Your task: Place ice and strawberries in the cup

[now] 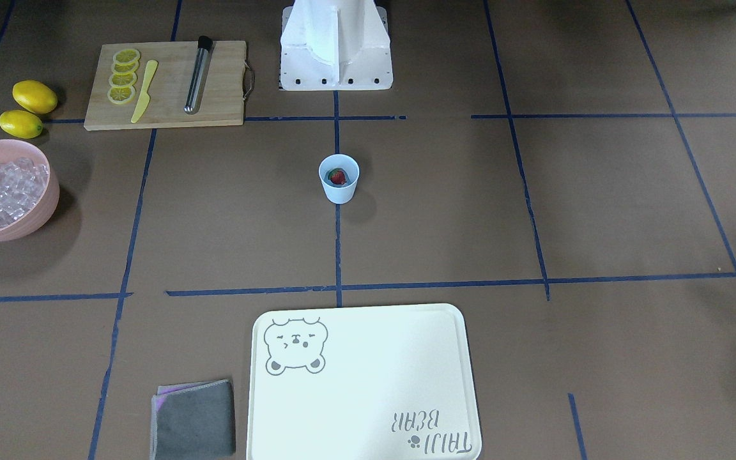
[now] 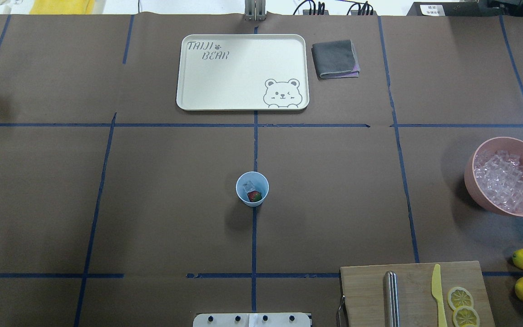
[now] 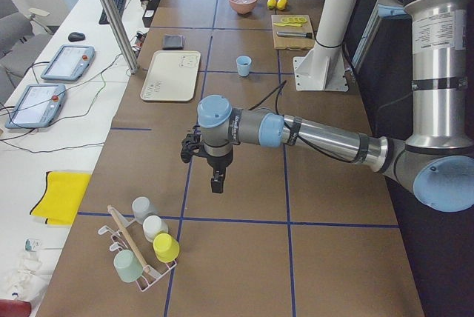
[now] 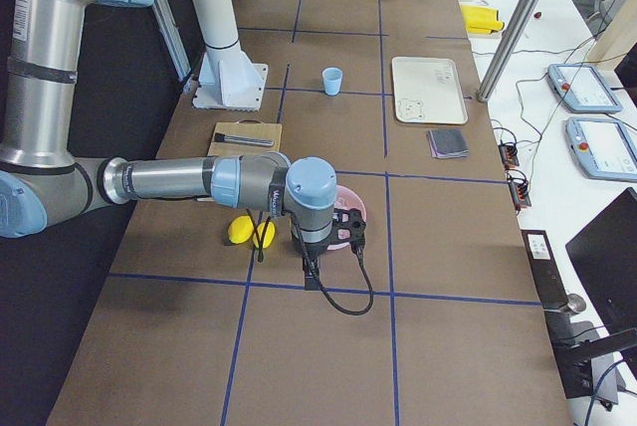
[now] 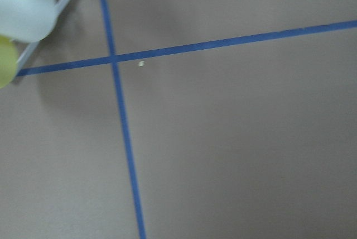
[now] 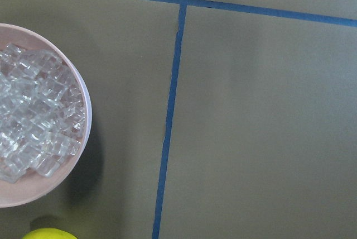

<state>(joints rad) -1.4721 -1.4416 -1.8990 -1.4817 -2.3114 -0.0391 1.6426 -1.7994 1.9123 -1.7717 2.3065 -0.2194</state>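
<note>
Light-blue plastic marks my target: the cup (image 2: 260,183) stands upright at the middle of the table (image 2: 152,204), on a blue tape line. Inside it lies the strawberry (image 2: 254,196), red with a green top. The overhead view also shows me one clear ice cube (image 2: 248,186) just beside it, on the side away from the robot. The front-facing view gives me only the berry, as the cube is too faint to pick out there. More ice (image 2: 504,180) is heaped in the pink bowl (image 2: 476,193) at the robot's right end of the table, well apart from the cup. Both grippers are far from the cup. The left gripper (image 3: 216,184) hangs over bare table near the rack of cups (image 3: 144,250) at the left end. The right gripper (image 4: 311,275) hangs just beside the pink bowl and the lemons (image 4: 239,230). Only the side views show more than the tips of either gripper, so I cannot tell whether their jaws are apart or together. The right wrist camera sees the bowl's ice but no fingers, and the left wrist camera sees only tape lines and the edge of the rack's cups.
</note>
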